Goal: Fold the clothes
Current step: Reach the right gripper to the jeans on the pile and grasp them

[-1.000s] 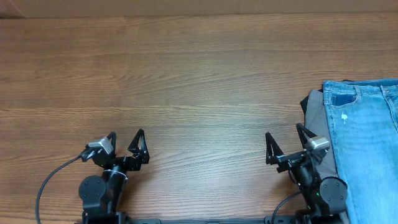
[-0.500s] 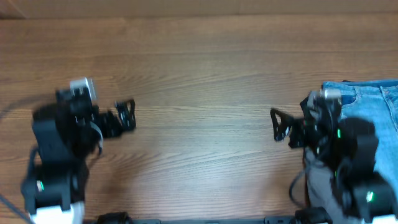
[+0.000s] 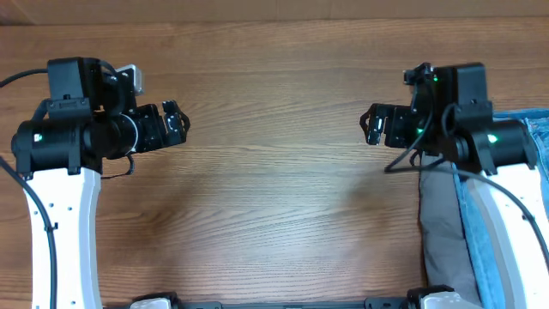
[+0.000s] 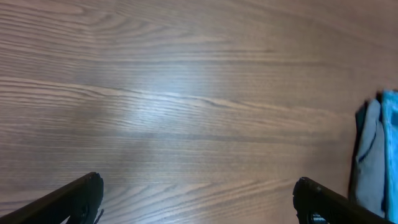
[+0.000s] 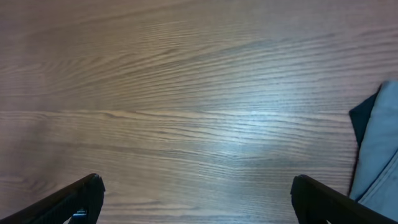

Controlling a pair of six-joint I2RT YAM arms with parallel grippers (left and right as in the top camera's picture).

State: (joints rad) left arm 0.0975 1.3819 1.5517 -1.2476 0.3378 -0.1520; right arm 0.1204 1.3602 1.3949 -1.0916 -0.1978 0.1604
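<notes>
Overhead, the clothes lie in a pile at the 3 o'clock edge of the table (image 3: 274, 215). The right arm crosses over the pile and hides most of it. What shows is a patch of the jeans (image 3: 539, 133) at the far right, and the grey trousers (image 3: 437, 232) running down toward 5 o'clock. The right wrist view catches a sliver of the black garment (image 5: 357, 124) under the grey cloth at its 3 o'clock edge.

The left hand (image 3: 177, 125) sits at about 9 o'clock and the right hand (image 3: 371, 126) at about 2 o'clock. They point toward each other across bare wood. Both hands stand wide apart and hold nothing. In each wrist view only the dark fingers (image 4: 78, 198) show, in the lower corners, with plain table between them.

A second ago both arms were tucked low at the 6 o'clock edge with their hands aimed toward 12, and the jeans lay uncovered. Now the arms are raised and stretched out. The pile itself sits where it did.

The table is brown wood with long horizontal grain and a soft sheen. The jeans are light blue denim, and the trousers are a smooth, softly creased grey fabric.
</notes>
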